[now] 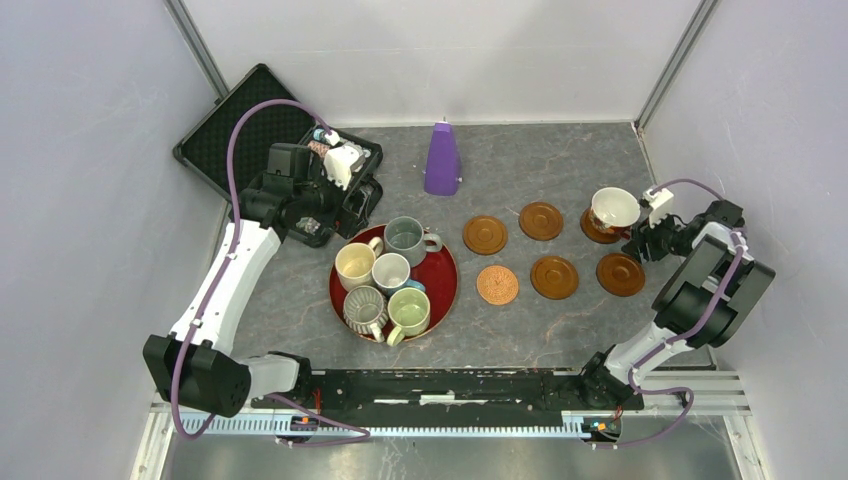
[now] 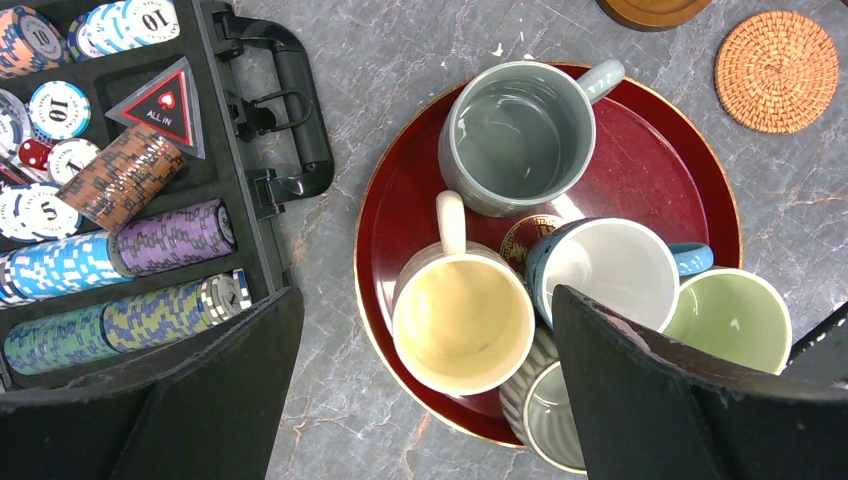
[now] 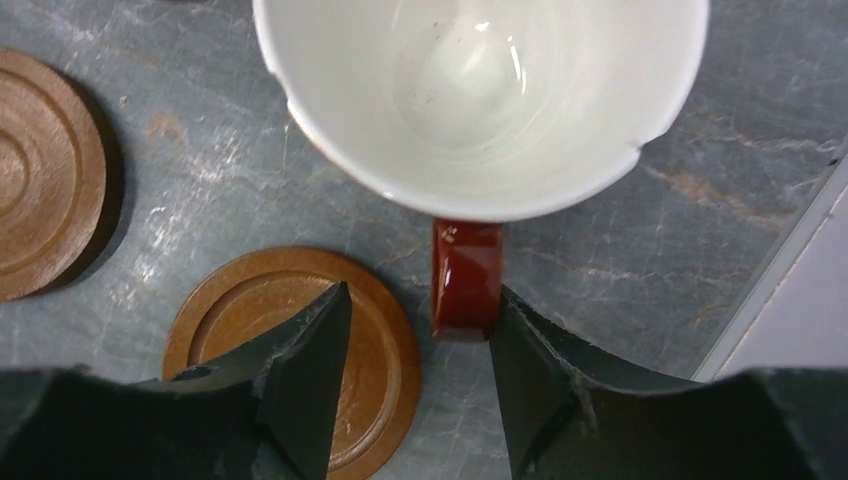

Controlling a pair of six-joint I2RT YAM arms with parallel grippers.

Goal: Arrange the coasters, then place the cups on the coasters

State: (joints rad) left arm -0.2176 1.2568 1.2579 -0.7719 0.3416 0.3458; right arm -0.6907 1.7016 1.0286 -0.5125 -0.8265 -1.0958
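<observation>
At the left of the top view, your left arm [image 1: 235, 265] hangs over the black case [image 1: 230, 120]. Its jaws are wide open with nothing in them. Next, five cups wait on the red tray [image 1: 443, 285]: the cream cup [image 1: 355, 265], the grey-blue cup [image 1: 405, 236], the blue-handled cup [image 1: 391, 271], the ribbed grey cup [image 1: 365, 308] and the green cup [image 1: 410, 310]. Further right, six coasters are laid in two rows; the woven coaster [image 1: 497, 284] and four brown coasters [image 1: 554, 277] are bare. At the upper right, the wide white cup [image 1: 613, 208] sits on the last coaster [image 1: 590, 233], so one cup looks done and five are left. Your right arm [image 1: 715, 285] is beside it, jaws open around the red-brown handle [image 3: 467, 280], not squeezing. That coaster is mostly covered, and the right wrist view cuts off the cup's far rim. In the left wrist view, a jaw hides most of the ribbed grey cup.
</observation>
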